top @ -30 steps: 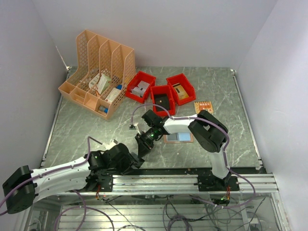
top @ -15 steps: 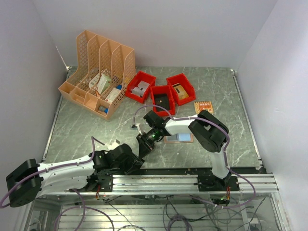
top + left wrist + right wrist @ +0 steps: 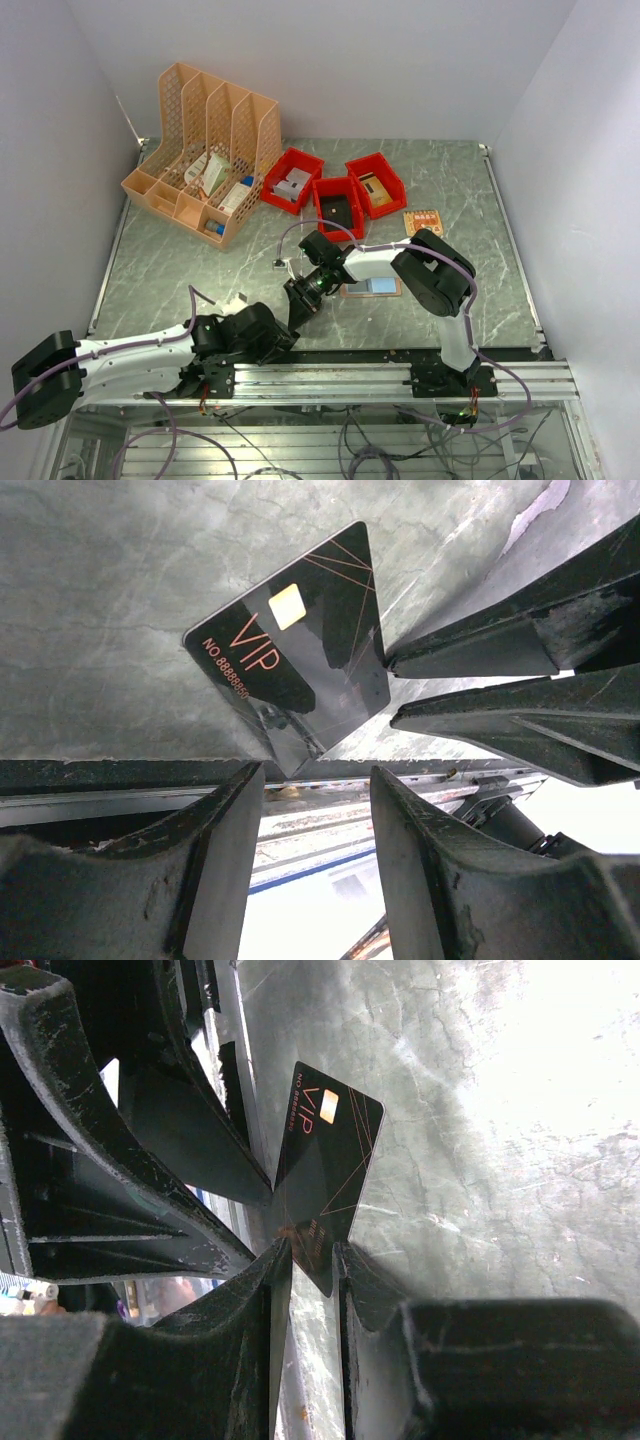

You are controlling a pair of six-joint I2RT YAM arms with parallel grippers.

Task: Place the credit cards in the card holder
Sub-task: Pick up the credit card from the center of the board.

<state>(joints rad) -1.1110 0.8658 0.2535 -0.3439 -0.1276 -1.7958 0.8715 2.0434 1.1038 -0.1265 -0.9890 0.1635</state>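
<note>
Credit card (image 3: 335, 1145) corner inside right gripper (image 3: 312, 1252).

A flat salmon-pink card holder (image 3: 352, 289) lies on the grey marbled counter (image 3: 180, 270), with three red plastic bins (image 3: 320, 200) at its twelve o'clock.

your top camera looks down from high behind the near edge over the whole table (image 3: 470, 190). your wrist cameras sit close at that edge, facing each other, sharing the black vip card (image 3: 300, 670).
</note>
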